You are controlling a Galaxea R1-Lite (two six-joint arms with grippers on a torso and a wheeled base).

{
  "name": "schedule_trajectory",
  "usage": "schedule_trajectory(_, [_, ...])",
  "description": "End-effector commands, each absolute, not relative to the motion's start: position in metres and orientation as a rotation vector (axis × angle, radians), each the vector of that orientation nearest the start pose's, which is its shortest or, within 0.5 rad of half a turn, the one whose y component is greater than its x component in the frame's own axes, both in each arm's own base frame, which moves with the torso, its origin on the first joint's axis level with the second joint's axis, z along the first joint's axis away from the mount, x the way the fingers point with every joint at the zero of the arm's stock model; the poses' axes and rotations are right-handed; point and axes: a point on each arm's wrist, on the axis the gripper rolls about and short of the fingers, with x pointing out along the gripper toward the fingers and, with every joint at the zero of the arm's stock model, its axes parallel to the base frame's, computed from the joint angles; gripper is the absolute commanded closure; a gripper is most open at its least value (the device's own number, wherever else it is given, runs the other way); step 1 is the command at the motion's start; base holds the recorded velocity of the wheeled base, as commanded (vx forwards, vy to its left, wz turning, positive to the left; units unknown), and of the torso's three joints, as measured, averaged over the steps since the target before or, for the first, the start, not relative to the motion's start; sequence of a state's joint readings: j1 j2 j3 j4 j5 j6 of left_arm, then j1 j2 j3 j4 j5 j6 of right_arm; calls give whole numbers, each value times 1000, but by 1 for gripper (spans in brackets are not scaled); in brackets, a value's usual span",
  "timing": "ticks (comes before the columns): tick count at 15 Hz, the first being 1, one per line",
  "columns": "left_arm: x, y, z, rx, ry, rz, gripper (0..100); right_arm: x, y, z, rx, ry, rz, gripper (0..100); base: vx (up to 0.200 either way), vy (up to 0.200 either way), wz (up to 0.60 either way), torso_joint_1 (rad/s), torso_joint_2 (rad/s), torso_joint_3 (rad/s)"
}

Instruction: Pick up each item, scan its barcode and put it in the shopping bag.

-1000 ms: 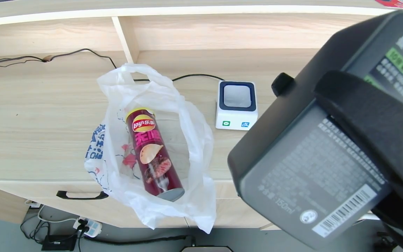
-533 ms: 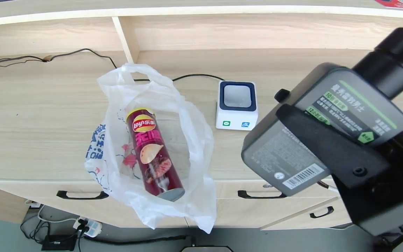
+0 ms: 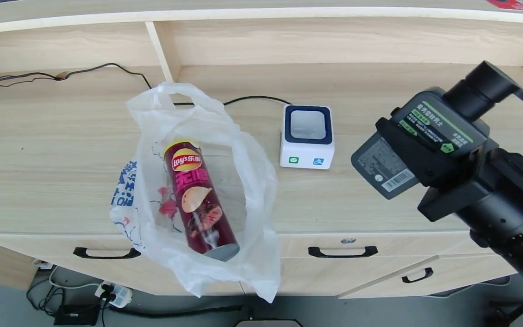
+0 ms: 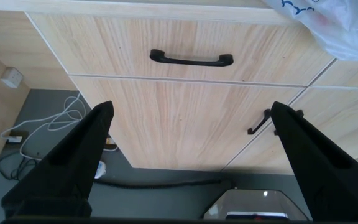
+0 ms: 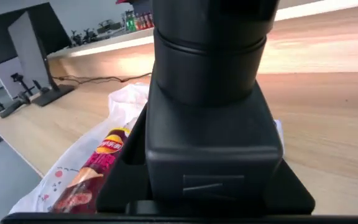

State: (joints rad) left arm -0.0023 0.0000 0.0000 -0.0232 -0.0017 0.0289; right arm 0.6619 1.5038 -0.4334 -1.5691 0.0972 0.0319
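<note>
Where shopping bag (image 3: 253, 181) lies, wooden counter (image 3: 39, 159), drawers (image 3: 295, 249)

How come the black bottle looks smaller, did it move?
Yes. The black bottle went farther from the camera and rightward, away from the scanner.

Dark grey bottle (image 3: 443, 129) with green stripes — maroon chip can (image 3: 200, 200), white bag (image 3: 252, 172) — blue print.

there is one dark bottle (image 3: 382, 165), one can of chips (image 3: 198, 200), one white plastic shopping bag (image 3: 252, 181) and one white scanner (image 3: 307, 136) with a dark-rimmed window. the cabinet front carries three black drawer handles (image 3: 106, 253) (image 3: 343, 251) (image 3: 416, 274). on the floor below lies one white power strip (image 3: 116, 290).
</note>
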Motion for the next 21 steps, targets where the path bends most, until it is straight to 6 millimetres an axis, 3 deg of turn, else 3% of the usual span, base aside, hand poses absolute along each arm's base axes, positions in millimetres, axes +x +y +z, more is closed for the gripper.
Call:
schedule_trajectory(1, [-23, 0, 78, 29, -23, -3, 0, 183, 133, 236, 209, -488, 671, 100, 0, 0, 600, 2, 2, 2])
schedule_trajectory(5, [-23, 0, 78, 29, -22, -4, 0, 182, 118, 223, 165, -439, 568, 100, 0, 0, 600, 4, 4, 1])
schedule_trajectory(9, [-23, 0, 78, 29, -22, -4, 0, 195, 109, 221, 141, -412, 513, 100, 0, 0, 600, 0, 2, 4])
schedule_trajectory(11, [-23, 0, 78, 29, -22, -3, 0, 198, 111, 224, 138, -401, 513, 100, 0, 0, 600, 7, 2, 0])
schedule_trajectory(14, [-23, 0, 78, 29, -22, -4, 0, 220, 104, 247, 130, -399, 450, 100, 0, 0, 200, -1, 1, 1])
schedule_trajectory(16, [-23, 0, 78, 29, -22, -4, 0, 238, 65, 250, 83, -398, 306, 100, 0, 0, 0, 0, 0, 0])
schedule_trajectory(19, [-23, 0, 78, 29, -22, -4, 0, 247, 19, 260, -17, -443, 178, 100, 0, 0, 0, 0, 0, 0])
schedule_trajectory(21, [-23, 0, 78, 29, -22, -4, 0, 243, 3, 272, -104, -496, 228, 100, 0, 0, 0, 0, 0, 0])
